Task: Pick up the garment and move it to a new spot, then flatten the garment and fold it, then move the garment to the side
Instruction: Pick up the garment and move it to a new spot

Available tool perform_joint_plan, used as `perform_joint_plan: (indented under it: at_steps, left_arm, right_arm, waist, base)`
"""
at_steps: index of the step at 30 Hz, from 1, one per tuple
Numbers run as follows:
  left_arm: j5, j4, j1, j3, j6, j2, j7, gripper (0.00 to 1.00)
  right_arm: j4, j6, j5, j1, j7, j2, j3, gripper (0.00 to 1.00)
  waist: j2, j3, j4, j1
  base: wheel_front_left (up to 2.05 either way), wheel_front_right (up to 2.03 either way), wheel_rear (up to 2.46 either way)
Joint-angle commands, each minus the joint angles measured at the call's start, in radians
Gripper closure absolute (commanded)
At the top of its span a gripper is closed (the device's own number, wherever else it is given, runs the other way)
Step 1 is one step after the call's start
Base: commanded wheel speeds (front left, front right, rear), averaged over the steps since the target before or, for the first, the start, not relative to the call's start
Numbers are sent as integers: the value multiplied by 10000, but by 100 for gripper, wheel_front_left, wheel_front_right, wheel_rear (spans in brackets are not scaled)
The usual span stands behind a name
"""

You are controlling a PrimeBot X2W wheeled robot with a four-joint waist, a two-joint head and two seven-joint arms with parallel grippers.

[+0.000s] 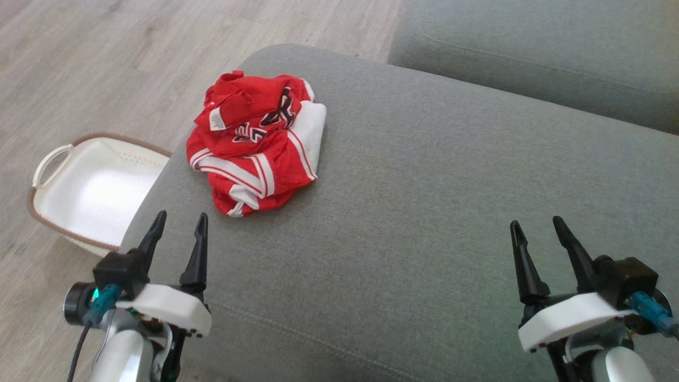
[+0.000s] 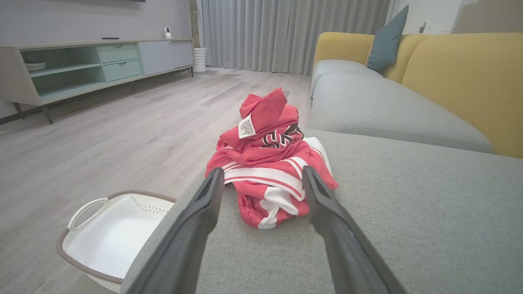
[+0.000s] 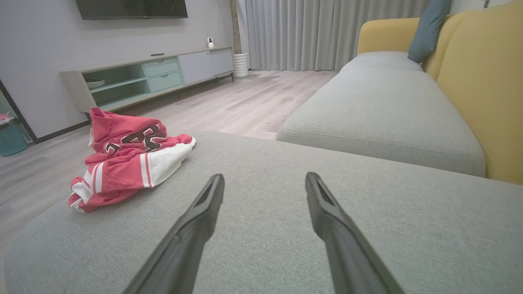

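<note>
The crumpled red-and-white garment [image 1: 257, 143] lies in a heap on the grey sofa cushion [image 1: 424, 212], near its left edge. The left gripper [image 1: 180, 217] hovers just short of it, released and empty. The right gripper [image 1: 536, 223], also released, is well apart to the right, and a white basket [image 1: 95, 191] sits on the floor beside the cushion.

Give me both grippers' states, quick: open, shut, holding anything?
Left gripper: open, holding nothing, just short of the red garment.
Right gripper: open, holding nothing, above the grey cushion.
</note>
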Motion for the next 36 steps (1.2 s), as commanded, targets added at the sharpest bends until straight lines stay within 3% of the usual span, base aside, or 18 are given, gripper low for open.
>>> perform_joint_plan:
  at_steps: [1, 10, 17, 22, 26, 36]
  left_arm:
    - [-61, -327, -714, 318, 0, 161, -124, 0]
    - [-181, -266, -1054, 223, -110, 166, -120, 0]
    - [-773, 145, -3087, -13, -394, 468, 901, 0]
    - [-1619, 1148, -4944, -348, -499, 1087, 2149, 0]
    - [-2691, 2037, -6224, -1231, -509, 1840, 2968, 0]
    - [-4147, 4733, -8114, -2309, -512, 3058, 4917, 0]
  right_arm:
    - [-401, 77, 43, -521, 7, -57, 213, 0]
    - [-616, 77, -100, -750, 208, -57, 256, 0]
    - [-1154, 77, -496, -1317, 649, -57, 267, 0]
    - [-1413, 77, -732, -1751, 908, -57, 421, 0]
    - [-1523, 77, -874, -1993, 1017, -57, 450, 0]
    - [-1588, 77, -831, -2003, 1094, -57, 454, 0]
  waist:
    - [0, 85, 143, 0]
    - [0, 656, 103, 0]
    - [0, 1990, -277, 0]
    - [0, 2847, -755, 0]
    - [0, 3305, -1109, 0]
    - [0, 3540, -1580, 0]
  base:
    - [0, 0, 0]
    - [0, 0, 0]
    - [0, 0, 0]
    - [0, 0, 0]
    - [0, 0, 0]
    - [0, 0, 0]
